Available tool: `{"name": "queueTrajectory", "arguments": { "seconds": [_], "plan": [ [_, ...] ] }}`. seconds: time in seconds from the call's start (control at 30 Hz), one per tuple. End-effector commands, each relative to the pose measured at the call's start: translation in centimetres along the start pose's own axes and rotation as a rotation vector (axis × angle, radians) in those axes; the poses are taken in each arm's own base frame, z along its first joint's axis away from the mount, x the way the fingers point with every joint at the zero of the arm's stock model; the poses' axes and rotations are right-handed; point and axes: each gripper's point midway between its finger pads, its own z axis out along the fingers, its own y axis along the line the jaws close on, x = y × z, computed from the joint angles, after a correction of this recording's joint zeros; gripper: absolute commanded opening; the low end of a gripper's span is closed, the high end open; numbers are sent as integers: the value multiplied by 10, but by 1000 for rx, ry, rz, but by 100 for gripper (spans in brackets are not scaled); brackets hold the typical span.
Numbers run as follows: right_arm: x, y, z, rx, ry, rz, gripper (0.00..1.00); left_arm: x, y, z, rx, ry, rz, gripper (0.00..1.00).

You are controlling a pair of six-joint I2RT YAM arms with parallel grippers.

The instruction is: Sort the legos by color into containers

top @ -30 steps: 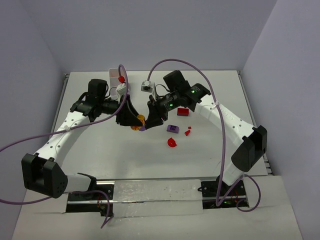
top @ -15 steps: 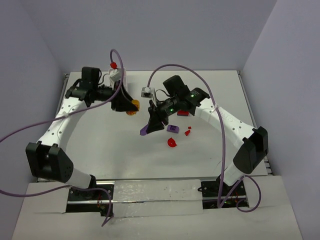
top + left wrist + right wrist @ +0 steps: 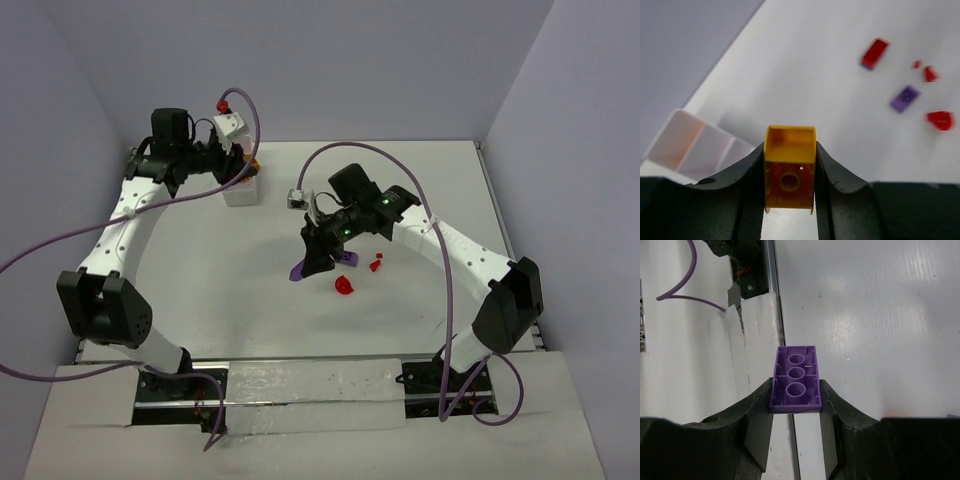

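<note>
Our left gripper (image 3: pixel 790 156) clamps an orange brick (image 3: pixel 789 176) in the air near the white tray (image 3: pixel 692 150). Our right gripper (image 3: pixel 795 392) grasps a purple brick (image 3: pixel 795 374), with red pieces (image 3: pixel 344 286) loose on the table (image 3: pixel 200 265) beside it.

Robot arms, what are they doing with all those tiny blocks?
They are sorting little bricks by color. The left gripper holds an orange brick up near the white tray at the far side of the table. The right gripper holds a purple brick above the middle of the table. A few red pieces and one small purple piece lie loose on the table, not yet sorted.
</note>
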Motion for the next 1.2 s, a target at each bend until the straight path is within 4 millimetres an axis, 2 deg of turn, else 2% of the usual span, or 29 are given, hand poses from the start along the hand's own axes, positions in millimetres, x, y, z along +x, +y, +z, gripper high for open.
{"name": "queueTrajectory", "arguments": {
  "seconds": [0.0, 0.13, 0.23, 0.27, 0.4, 0.53, 0.8, 1.17],
  "plan": [
    [-20, -5, -16, 65, -59, -52, 0, 18, 84, 9, -241, 119, 228, 0],
    [-20, -12, -19, 90, -63, -35, 0, 44, 105, 24, -182, 194, 332, 0],
    [-20, -18, -23, 110, -70, -19, 0, 55, 119, 30, -146, 223, 330, 0],
    [-19, -20, -25, 114, -73, -13, 0, 58, 133, 34, -154, 224, 333, 0],
    [-18, -26, -29, 128, -83, 3, 0, 60, 151, 38, -179, 210, 395, 0],
    [-15, -32, -29, 132, -81, 16, 0, 65, 163, 44, -192, 219, 448, 0],
    [-16, -35, -27, 124, -78, 29, 0, 84, 180, 59, -172, 259, 504, 9],
    [-7, -37, -24, 115, -61, 48, 0, 82, 197, 69, -220, 225, 558, 11]
  ]
}}
